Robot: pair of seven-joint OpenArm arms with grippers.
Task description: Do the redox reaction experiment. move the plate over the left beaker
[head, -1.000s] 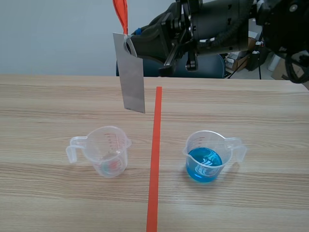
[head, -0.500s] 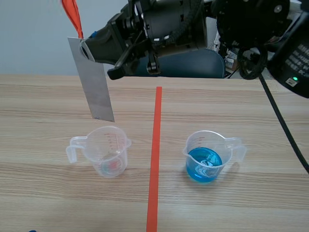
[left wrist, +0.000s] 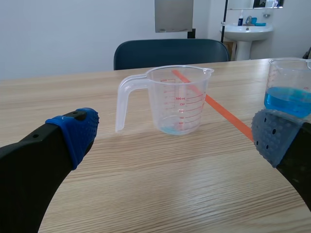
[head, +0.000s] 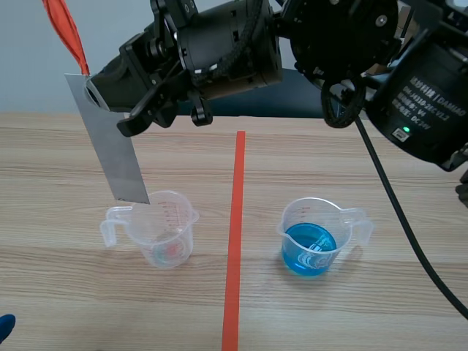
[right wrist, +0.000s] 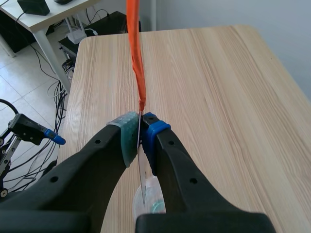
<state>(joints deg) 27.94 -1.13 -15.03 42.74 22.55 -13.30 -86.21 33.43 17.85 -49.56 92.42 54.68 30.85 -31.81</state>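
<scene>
A grey metal plate (head: 110, 142) with an orange ribbon (head: 64, 29) hangs tilted from my right gripper (head: 93, 89), which is shut on its top edge. The plate's lower corner hovers just over the handle-side rim of the left beaker (head: 162, 228), a clear beaker with a little liquid at the bottom. In the right wrist view the gripper (right wrist: 140, 138) pinches the plate (right wrist: 141, 167) edge-on, with the ribbon (right wrist: 135, 53) rising above it. My left gripper (left wrist: 175, 133) stands open low over the table, the left beaker (left wrist: 172, 99) ahead of it and the plate (left wrist: 173, 14) above that.
The right beaker (head: 314, 235) holds blue liquid, right of the orange-red tape line (head: 234, 248); it also shows beside my left gripper (left wrist: 290, 87). A cable (head: 395, 219) from the right arm hangs over the table's right side. A blue chair (left wrist: 170, 51) stands beyond the table.
My right arm has carried the plate leftward, from near the tape line to over the left beaker. A blue fingertip of the left gripper has come in at the scene's lower left corner.
</scene>
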